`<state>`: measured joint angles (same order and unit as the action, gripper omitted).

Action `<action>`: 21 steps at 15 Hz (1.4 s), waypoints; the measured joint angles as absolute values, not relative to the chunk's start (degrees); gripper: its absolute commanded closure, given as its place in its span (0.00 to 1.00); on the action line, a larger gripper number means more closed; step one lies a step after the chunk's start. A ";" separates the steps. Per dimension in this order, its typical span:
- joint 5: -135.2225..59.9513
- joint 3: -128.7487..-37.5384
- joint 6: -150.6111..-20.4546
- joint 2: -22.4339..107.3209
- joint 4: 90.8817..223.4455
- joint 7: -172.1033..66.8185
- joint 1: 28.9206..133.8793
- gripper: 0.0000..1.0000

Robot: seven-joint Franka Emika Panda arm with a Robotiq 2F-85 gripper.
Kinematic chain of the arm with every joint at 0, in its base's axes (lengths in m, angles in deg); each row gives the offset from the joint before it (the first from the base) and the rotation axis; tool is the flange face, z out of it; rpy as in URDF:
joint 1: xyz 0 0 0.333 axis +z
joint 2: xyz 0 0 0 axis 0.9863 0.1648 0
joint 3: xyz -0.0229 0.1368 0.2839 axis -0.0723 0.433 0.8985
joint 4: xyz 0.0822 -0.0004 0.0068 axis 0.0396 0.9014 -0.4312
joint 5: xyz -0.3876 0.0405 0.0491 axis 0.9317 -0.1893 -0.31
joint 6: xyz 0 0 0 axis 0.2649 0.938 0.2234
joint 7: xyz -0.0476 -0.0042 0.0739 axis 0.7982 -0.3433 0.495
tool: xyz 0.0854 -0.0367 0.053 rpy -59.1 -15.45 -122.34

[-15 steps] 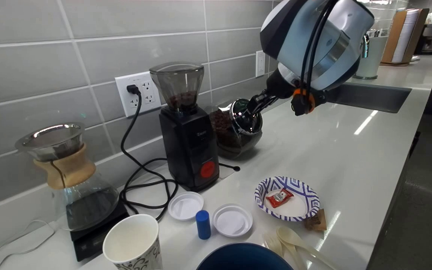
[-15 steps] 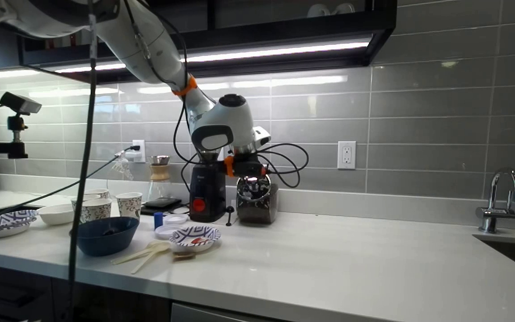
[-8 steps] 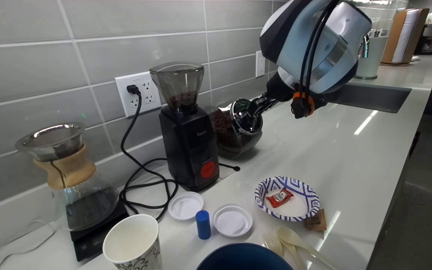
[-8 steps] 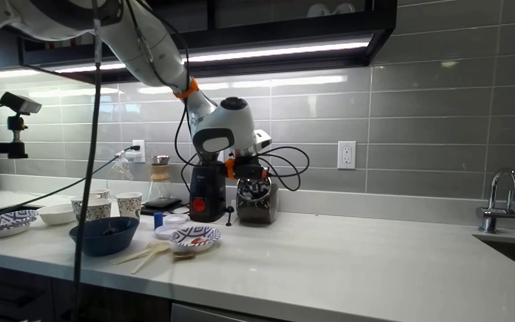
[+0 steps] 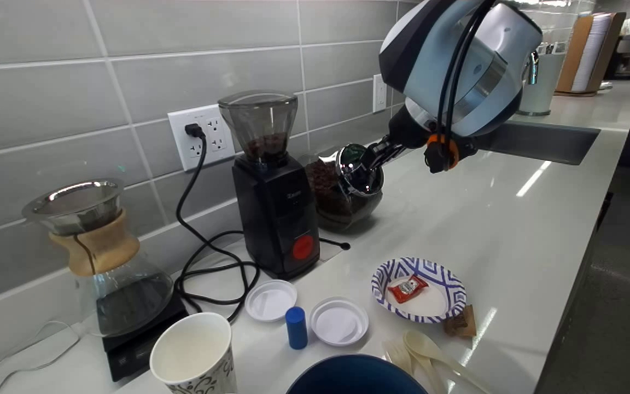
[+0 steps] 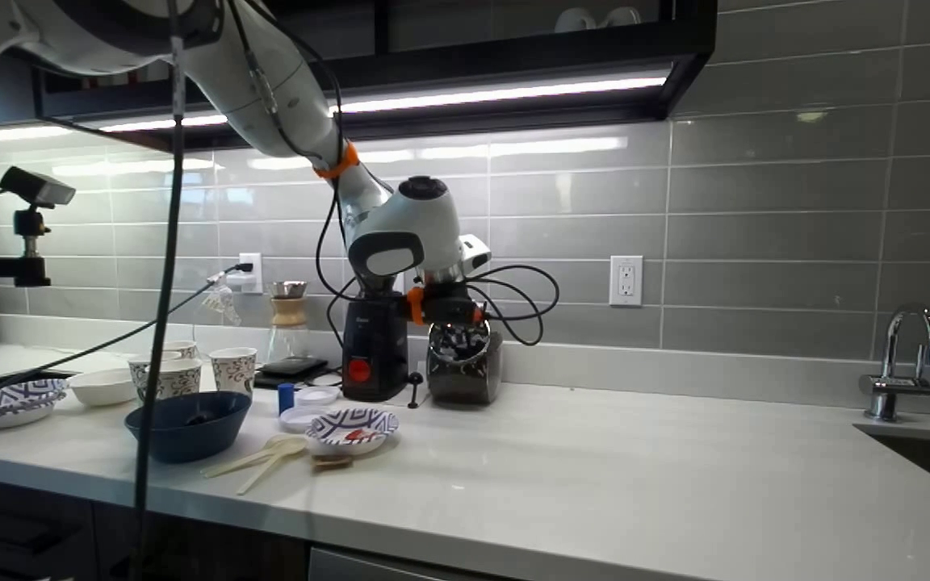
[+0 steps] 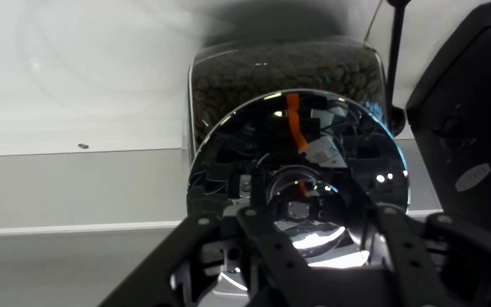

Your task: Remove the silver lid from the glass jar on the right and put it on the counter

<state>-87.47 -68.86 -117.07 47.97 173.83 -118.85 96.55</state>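
Silver lid (image 7: pixel 292 140) is capping the glass jar (image 6: pixel 467 383) on the bench (image 6: pixel 659 476); jaws are holding the lid's knob (image 7: pixel 303 207) between them.

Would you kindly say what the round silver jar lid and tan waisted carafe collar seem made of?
The round silver jar lid is probably polished metal, judging by mirror reflections; chromed plastic remains possible. The tan waisted carafe collar is likely smooth satin wood, from its warm colour, though grain is unclear.
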 measured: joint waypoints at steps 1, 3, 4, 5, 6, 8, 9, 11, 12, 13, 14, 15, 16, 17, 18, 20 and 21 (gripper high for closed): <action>-87.47 -68.86 -117.07 47.96 173.83 -118.85 96.55 0.79; -87.47 -68.85 -117.07 47.86 173.83 -118.85 96.55 0.79; -87.47 -68.86 -117.07 47.74 173.83 -118.85 96.55 0.79; -87.47 -68.86 -117.06 47.60 173.84 -118.84 96.55 0.79; -87.45 -68.88 -117.06 47.46 173.91 -118.79 96.56 0.79; -87.40 -68.95 -117.02 47.19 174.07 -118.54 96.60 0.79; -87.30 -69.05 -116.97 47.02 174.16 -118.33 96.64 0.79; -87.11 -69.30 -116.82 46.53 174.50 -117.84 96.79 0.79; -87.08 -69.40 -116.76 46.17 174.76 -117.54 96.85 0.79; -87.08 -69.49 -116.67 45.77 174.96 -117.32 96.85 0.79; -87.08 -69.59 -116.59 45.27 175.22 -117.18 96.85 0.79; -87.08 -69.70 -116.50 44.72 175.53 -117.02 96.85 0.79; -87.01 -69.84 -116.34 44.23 175.75 -116.74 96.86 0.79; -86.85 -70.07 -115.98 43.64 176.05 -116.25 96.90 0.79; -86.40 -70.43 -115.40 43.01 176.47 -115.47 97.00 0.79; -82.31 -71.21 -113.98 41.31 178.05 -111.14 96.87 0.79; -78.33 -71.21 -113.74 40.28 179.16 -107.27 96.33 0.79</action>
